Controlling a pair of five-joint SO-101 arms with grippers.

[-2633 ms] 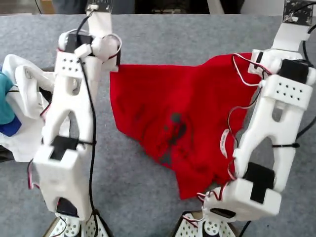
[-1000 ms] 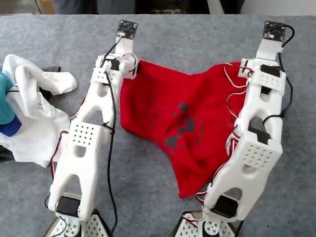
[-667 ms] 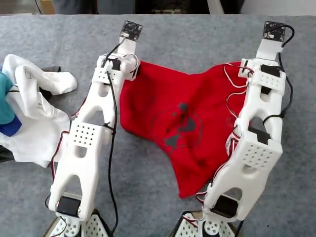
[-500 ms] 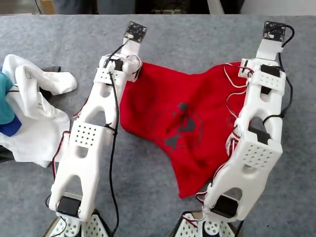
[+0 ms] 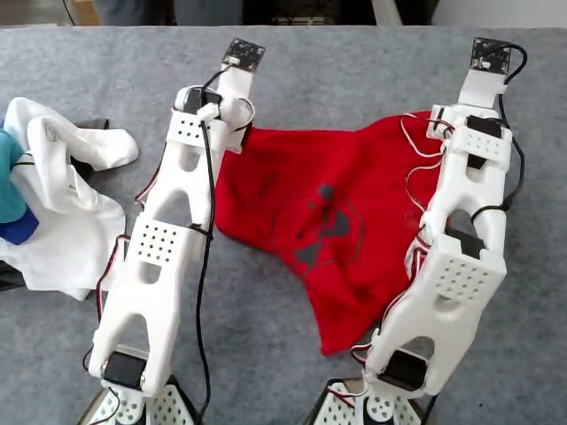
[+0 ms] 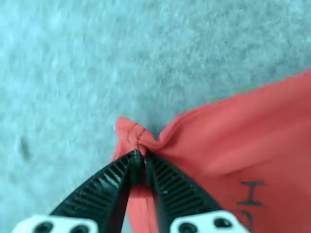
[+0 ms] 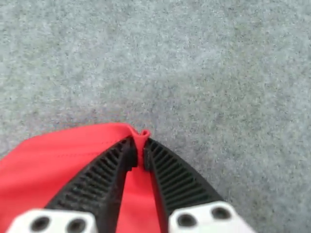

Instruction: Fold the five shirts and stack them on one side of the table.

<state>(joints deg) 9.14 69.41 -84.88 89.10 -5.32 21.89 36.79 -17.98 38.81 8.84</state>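
Grey felt covers the table [image 5: 354, 62], and the red shirt [image 5: 301, 177] lies on it between the two arms, print side up. Its far edge is stretched from one arm's wrist to the other, while its near part tapers into a crumpled tail by the right arm's base.

The left gripper [image 6: 138, 158] is clamped on a stitched corner of the shirt, with a small pucker of cloth pinched at the tips. The right gripper [image 7: 139, 143] is closed on the opposite corner, and a nub of red pokes out between its jaws.

A couple of seconds ago both arms were held higher and the shirt lay in a looser heap. Both have since come down toward the table. In the last second the right arm has held still while the left has eased a little inward, so the sagging far edge now runs nearly straight.

My read is that the shirt is being spread flat before its first fold. The near tail still needs smoothing.

At the table's left edge a pile [image 5: 53, 212] of white, teal and blue cloth, presumably the other shirts, sits unfolded, so most of the task remains.
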